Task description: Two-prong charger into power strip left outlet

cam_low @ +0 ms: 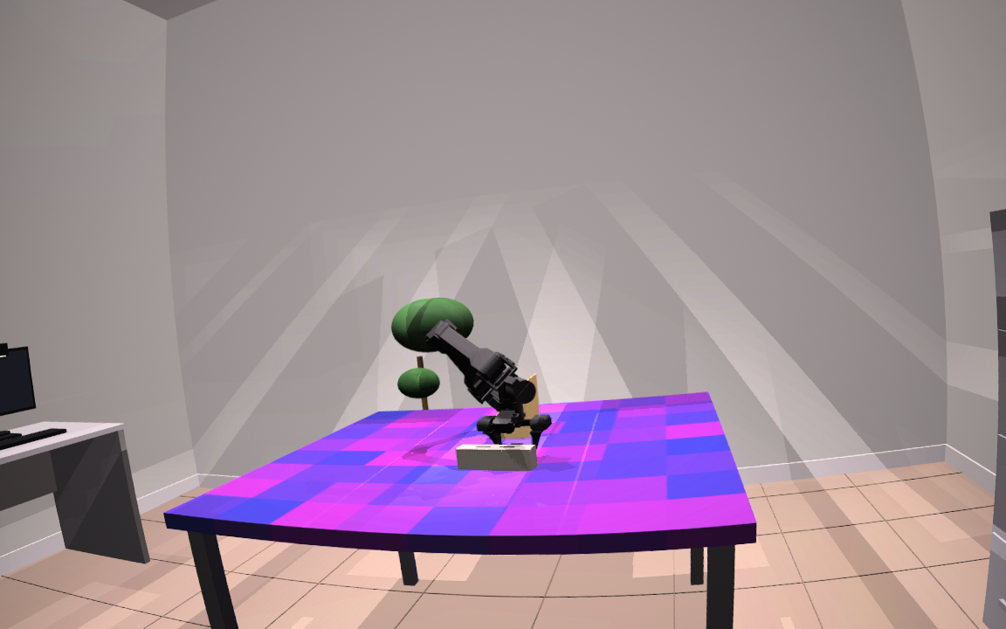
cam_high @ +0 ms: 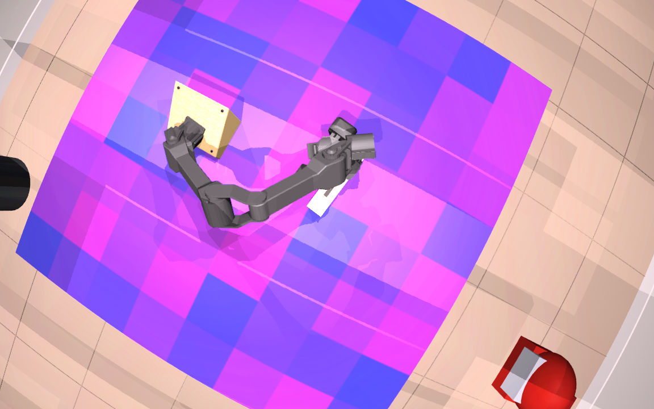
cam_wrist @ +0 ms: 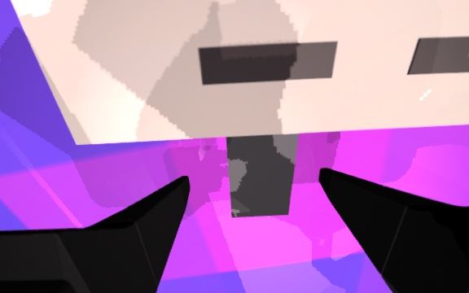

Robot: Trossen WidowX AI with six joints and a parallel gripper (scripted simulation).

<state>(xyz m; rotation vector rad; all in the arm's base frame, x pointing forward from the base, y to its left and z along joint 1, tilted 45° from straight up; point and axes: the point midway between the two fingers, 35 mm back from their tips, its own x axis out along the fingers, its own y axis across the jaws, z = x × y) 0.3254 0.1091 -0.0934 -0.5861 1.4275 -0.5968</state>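
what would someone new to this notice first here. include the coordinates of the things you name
The loud pink, purple and blue checkered table (cam_high: 395, 315) (cam_low: 382, 539) fills the top view. On it stands the dark arm (cam_high: 288, 185) (cam_low: 464, 351), its open gripper (cam_wrist: 254, 177) at the pale power strip (cam_high: 319, 203) (cam_low: 495, 459) (cam_wrist: 361, 102). A bright red object (cam_high: 553, 381) sits in the top view's bottom right corner.

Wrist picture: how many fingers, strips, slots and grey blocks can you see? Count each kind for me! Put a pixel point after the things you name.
Black gripper fingers (cam_low: 496, 436): 2
Pale power strip (cam_high: 321, 204) (cam_low: 495, 458) (cam_wrist: 361, 102): 1
Dark slots (cam_high: 328, 192) (cam_wrist: 247, 65), one cut off by the edge: 2
Dark grey block (cam_wrist: 260, 179): 1
Total: 6
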